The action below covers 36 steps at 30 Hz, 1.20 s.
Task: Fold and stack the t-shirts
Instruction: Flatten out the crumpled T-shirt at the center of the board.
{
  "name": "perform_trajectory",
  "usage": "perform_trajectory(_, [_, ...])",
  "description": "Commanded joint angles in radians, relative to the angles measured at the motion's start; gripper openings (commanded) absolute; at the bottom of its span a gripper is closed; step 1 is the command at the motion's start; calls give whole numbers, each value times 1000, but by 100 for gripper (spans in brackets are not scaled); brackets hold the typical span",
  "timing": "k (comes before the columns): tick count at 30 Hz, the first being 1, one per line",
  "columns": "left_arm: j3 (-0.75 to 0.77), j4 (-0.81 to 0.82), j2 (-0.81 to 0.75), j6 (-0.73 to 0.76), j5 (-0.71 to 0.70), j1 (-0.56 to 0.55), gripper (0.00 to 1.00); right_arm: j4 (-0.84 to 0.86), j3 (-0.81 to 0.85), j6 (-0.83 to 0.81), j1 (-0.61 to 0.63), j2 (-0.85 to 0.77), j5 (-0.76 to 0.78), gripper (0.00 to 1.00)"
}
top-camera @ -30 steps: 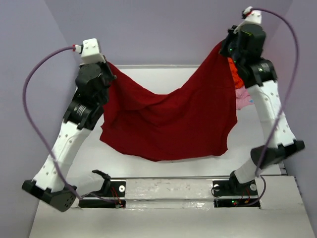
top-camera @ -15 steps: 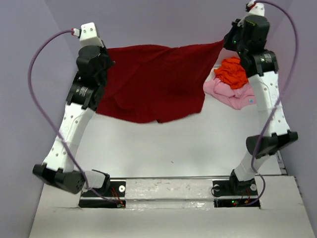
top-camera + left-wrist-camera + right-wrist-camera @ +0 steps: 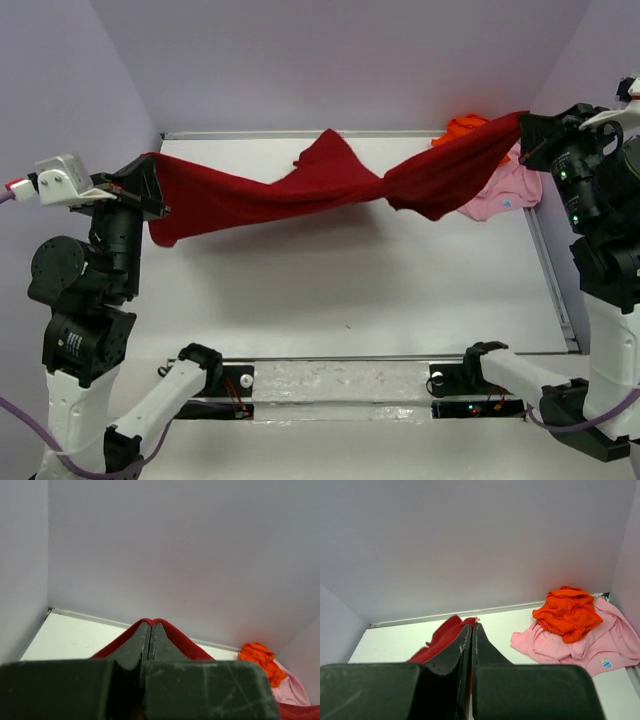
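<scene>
The right gripper (image 3: pixel 471 628) fills the near bottom of the view, its two dark fingers (image 3: pixel 451 652) pressed flat against each other with no gap. A fold of the dark red t-shirt (image 3: pixel 441 636) is pinched at the tips and spills away to the left over the white table (image 3: pixel 390 644). To the right, toward the far corner, the bright orange t-shirt (image 3: pixel 567 612) sits crumpled on top of the light pink t-shirt (image 3: pixel 615 642), which is spread loosely with a small label (image 3: pixel 606 663) showing near its edge. A plain lavender wall (image 3: pixel 470 540) rises behind the table's far edge.
</scene>
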Motion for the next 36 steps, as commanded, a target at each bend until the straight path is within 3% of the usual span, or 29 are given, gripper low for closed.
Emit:
perform_trajectory(1, [103,-68,73,-38,91,4,0,-60,187,-17,-2,39,-6,0])
perform_trajectory(4, [213,-90,134,-41,108,2,0,-114,411,-11,-2,146,-21,0])
perform_trajectory(5, [214,-93,154,-40,106,-1,0,-120,412,-5,-2,173,-14,0])
perform_trajectory(9, [423,-112,306,-23,57,-62,0,-131,654,8,-2,307,-32,0])
perform_trajectory(13, [635,-123,442,49,-112,-182,0,-111,770,-5,-2,431,-12,0])
perform_trajectory(16, [701,-100,591,100,-205,-197,0,-79,812,-12,-2,560,6,0])
perform_trajectory(21, [642,-76,761,-29,11,39,0,-50,789,-8,-2,831,29,0])
perform_trajectory(25, [504,94,895,-40,28,123,0,51,683,3,-2,988,43,0])
perform_trajectory(28, [447,185,1004,-54,42,183,0,93,697,-5,-11,1136,57,0])
perform_trajectory(36, [500,266,1289,-72,97,271,0,167,772,-51,-31,1370,51,0])
